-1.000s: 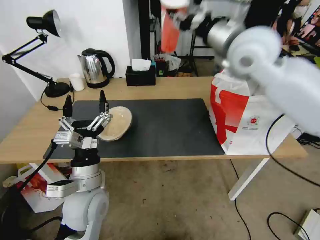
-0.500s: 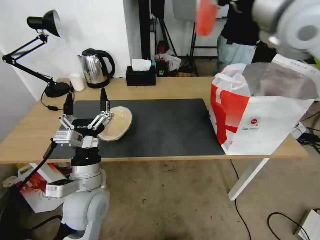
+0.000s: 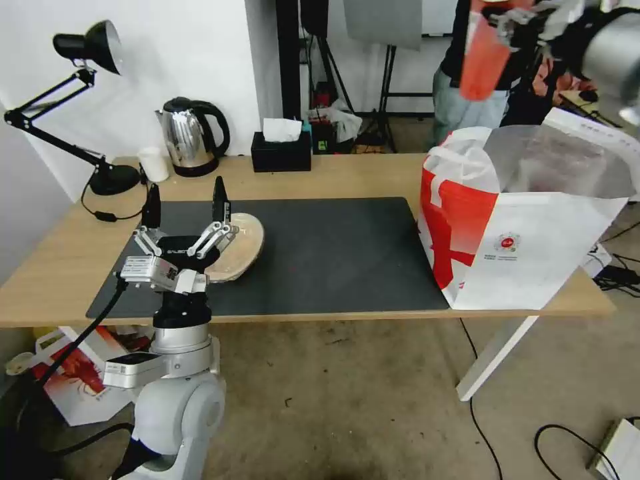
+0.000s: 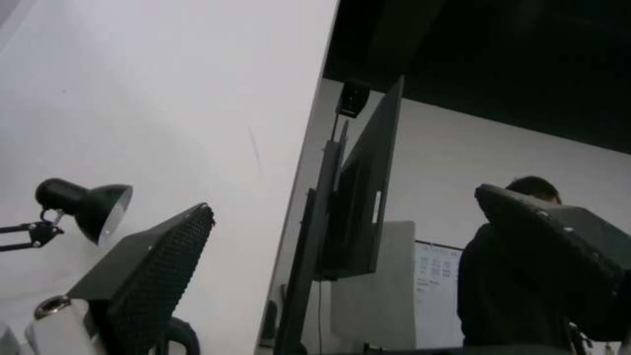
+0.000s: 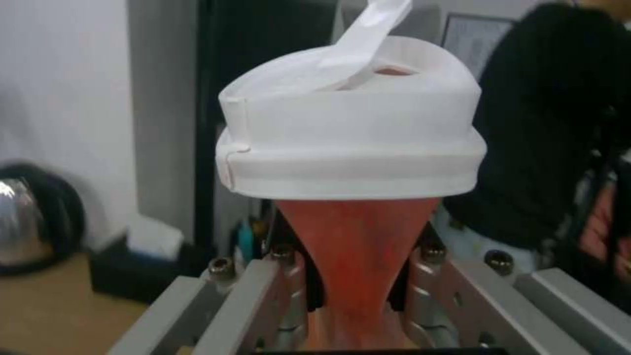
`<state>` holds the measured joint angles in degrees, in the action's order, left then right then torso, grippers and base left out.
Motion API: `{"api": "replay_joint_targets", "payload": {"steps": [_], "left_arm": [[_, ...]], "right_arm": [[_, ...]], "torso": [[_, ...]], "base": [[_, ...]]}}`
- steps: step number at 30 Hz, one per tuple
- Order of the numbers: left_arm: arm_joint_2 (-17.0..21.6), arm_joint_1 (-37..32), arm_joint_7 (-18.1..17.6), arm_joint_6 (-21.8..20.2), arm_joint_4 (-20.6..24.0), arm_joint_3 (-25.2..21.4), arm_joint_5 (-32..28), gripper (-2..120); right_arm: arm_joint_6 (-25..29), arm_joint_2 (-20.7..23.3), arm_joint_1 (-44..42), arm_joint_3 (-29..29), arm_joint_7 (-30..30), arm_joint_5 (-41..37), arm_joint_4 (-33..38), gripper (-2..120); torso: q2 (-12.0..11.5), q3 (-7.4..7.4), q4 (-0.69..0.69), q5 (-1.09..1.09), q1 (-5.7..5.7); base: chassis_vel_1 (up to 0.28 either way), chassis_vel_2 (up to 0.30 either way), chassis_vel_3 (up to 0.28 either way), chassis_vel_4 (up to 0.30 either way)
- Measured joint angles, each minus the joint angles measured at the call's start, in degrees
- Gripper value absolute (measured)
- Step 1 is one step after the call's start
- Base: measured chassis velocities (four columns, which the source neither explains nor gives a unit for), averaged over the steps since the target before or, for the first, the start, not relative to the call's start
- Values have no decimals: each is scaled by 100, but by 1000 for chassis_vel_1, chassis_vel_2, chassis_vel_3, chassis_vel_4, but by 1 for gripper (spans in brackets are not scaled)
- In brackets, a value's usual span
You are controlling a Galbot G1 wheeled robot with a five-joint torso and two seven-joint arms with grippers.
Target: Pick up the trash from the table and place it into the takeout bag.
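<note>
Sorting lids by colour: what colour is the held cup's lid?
White, on the red cup; clearest in the right wrist view.

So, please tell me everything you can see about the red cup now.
The red cup has a white spouted lid with its flap standing open. Its thin wall looks squeezed inward where the right gripper clamps it. It hangs in the air, slightly tilted, above the open takeout bag, touching only the gripper's fingers.

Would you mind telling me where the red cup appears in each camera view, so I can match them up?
Head view: red cup top right, held above the takeout bag.
Left wrist view: not in it.
Right wrist view: centre, squeezed in the right gripper.
Shared landmark: kettle.
</note>
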<state>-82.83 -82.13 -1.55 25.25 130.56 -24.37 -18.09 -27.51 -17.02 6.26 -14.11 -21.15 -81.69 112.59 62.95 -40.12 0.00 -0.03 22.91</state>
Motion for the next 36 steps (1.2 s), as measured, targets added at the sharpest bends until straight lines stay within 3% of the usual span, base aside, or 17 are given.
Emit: {"api": "replay_joint_targets", "payload": {"steps": [7,14,18,22,25,36], "left_arm": [[19,36,0,-3,-53,58,-18,100],[19,42,0,0,-79,87,-28,100],[27,63,0,3,-86,100,-44,100],[22,70,0,4,-109,162,-42,100],[15,62,1,5,-116,180,-31,100],[-25,-26,4,31,-88,115,5,100]], "right_arm": [[61,464,-942,551,147,350,162,15],[133,667,-1257,710,168,539,177,15],[168,759,-1943,1350,189,605,256,15],[178,797,-3119,2385,235,751,389,13],[178,798,-3395,2619,255,809,414,12],[198,564,-3705,2633,251,1091,285,12]], "torso": [[0,0,1,-7,0],[0,0,0,-5,0],[0,0,1,-6,0],[0,0,0,-2,0],[0,1,-1,-6,0],[0,0,1,-5,0]], "base": [[0,0,0,0],[0,0,0,0],[0,0,0,0],[0,0,0,0],[0,0,0,0],[0,0,0,0]]}}
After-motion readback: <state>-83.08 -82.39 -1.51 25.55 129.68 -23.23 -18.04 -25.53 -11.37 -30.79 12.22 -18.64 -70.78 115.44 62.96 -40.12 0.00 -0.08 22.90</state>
